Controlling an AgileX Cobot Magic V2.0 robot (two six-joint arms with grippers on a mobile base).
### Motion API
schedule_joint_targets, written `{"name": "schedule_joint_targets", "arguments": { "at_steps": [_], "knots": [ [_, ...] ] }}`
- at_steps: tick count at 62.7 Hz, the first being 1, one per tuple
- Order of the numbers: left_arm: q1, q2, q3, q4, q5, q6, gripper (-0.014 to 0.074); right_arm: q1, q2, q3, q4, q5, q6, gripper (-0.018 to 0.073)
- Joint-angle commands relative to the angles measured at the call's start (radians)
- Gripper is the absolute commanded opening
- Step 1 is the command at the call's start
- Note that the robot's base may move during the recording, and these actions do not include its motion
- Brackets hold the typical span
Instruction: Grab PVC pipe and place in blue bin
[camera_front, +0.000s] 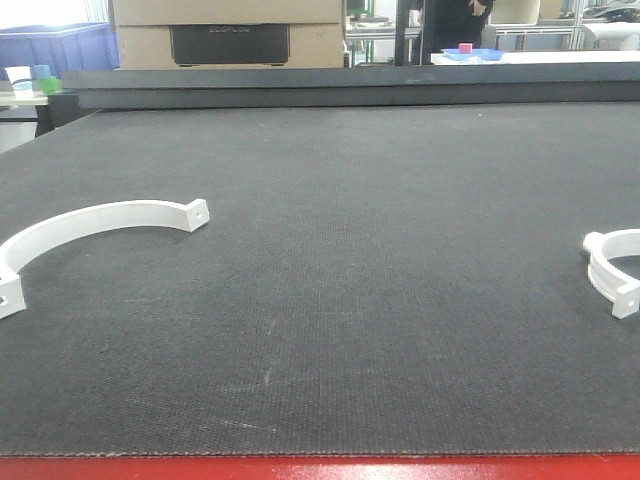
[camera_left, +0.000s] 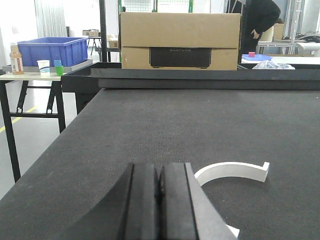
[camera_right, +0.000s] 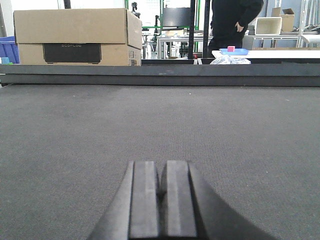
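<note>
Nearest the wrist lenses, the left hand (camera_left: 159, 200) is seen clenched, its two black fingers (camera_left: 142, 200) pressed flat together with nothing between them. The right hand (camera_right: 162, 200) is clenched in the same way and is likewise empty. Both are held low over the bench (camera_front: 350, 300), whose top is dark and woven and is edged in red along its near side.

Two task pieces are laid flat on the bench, and neither is touched by a hand. One white PVC half-ring (camera_front: 110, 213) (a curved pipe piece with a drilled lug at each end) is found near the left edge of the bench. Its open side is turned toward the near edge and the middle. In the left wrist view it is seen just beyond and to the right of the fingers, with its near end partly hidden behind them. A second PVC half-ring (camera_front: 600, 272) is found toward the right side of the bench and is cut off by the frame. Whether it is one piece or two stacked cannot be told.

The blue bin (camera_left: 52, 50) is seen beyond the far left corner of the bench, by a small side table (camera_left: 30, 76), well apart from both pieces. A cardboard box (camera_left: 180, 40) is stood past the far edge, behind a raised dark rail (camera_left: 210, 82).
</note>
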Motion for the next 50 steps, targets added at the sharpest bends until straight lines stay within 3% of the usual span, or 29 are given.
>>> {"name": "schedule_joint_targets", "arguments": {
  "at_steps": [1, 50],
  "knots": [
    [0.004, -0.005, -0.001, 0.002, -0.017, 0.0, -0.0111, -0.006, -0.003, 0.002, 0.002, -0.011, -0.007, -0.0162],
    [0.004, -0.005, -0.001, 0.002, -0.017, 0.0, -0.0111, -0.006, -0.003, 0.002, 0.002, -0.011, -0.007, -0.0162]
  ]
}}
